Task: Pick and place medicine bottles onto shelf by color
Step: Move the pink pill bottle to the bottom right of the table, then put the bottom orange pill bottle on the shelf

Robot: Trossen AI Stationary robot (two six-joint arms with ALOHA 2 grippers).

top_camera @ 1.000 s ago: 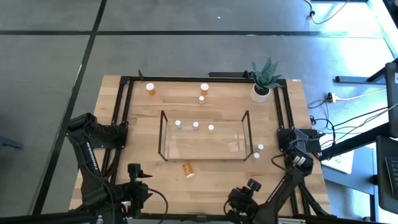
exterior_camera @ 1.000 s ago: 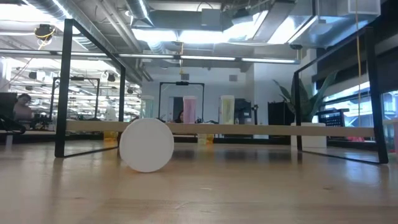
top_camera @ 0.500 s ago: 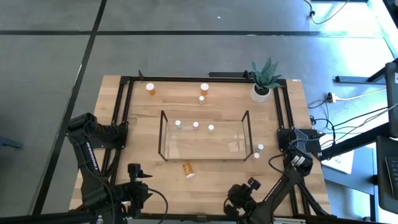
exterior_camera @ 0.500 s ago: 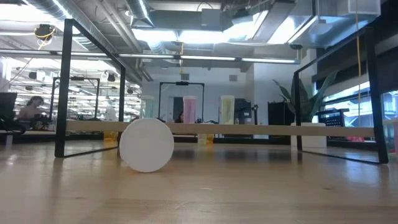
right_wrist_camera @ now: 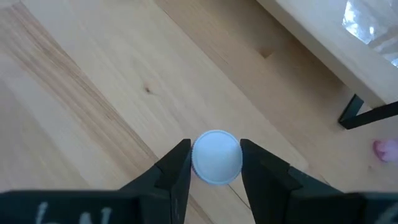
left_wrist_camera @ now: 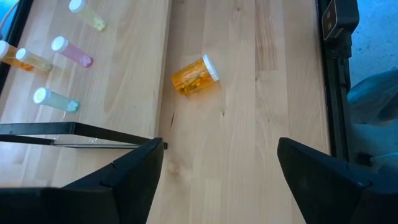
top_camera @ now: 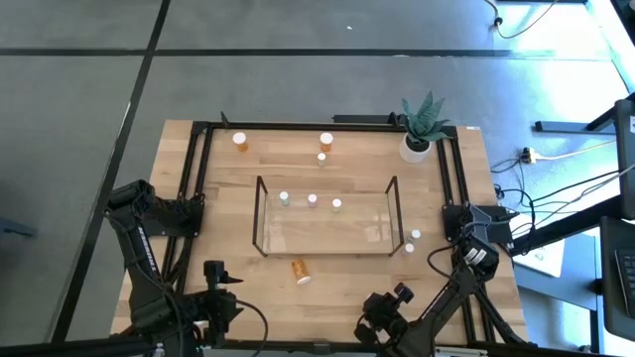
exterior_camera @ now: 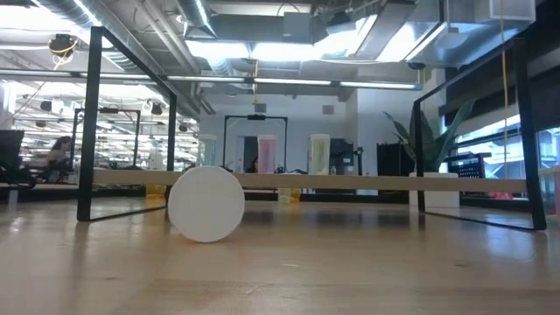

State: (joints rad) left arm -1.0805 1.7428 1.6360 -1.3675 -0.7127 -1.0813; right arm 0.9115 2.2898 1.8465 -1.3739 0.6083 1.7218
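Between your right fingers (right_wrist_camera: pixel 216 163): a white-capped bottle (right_wrist_camera: pixel 216 157), gripped by its cap.
From above, an orange bottle (top_camera: pixel 301 270) lies before the shelf (top_camera: pixel 327 248) on the bench (top_camera: pixel 466 188); left wrist view shows left fingers (left_wrist_camera: pixel 217 180) open, empty. Likely light, slick plastic; grip across the body.

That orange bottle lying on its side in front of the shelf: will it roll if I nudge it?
Probably: the orange bottle is round and lies flat on the smooth table, so a side push should roll it. Small plastic, likely light and stiff.
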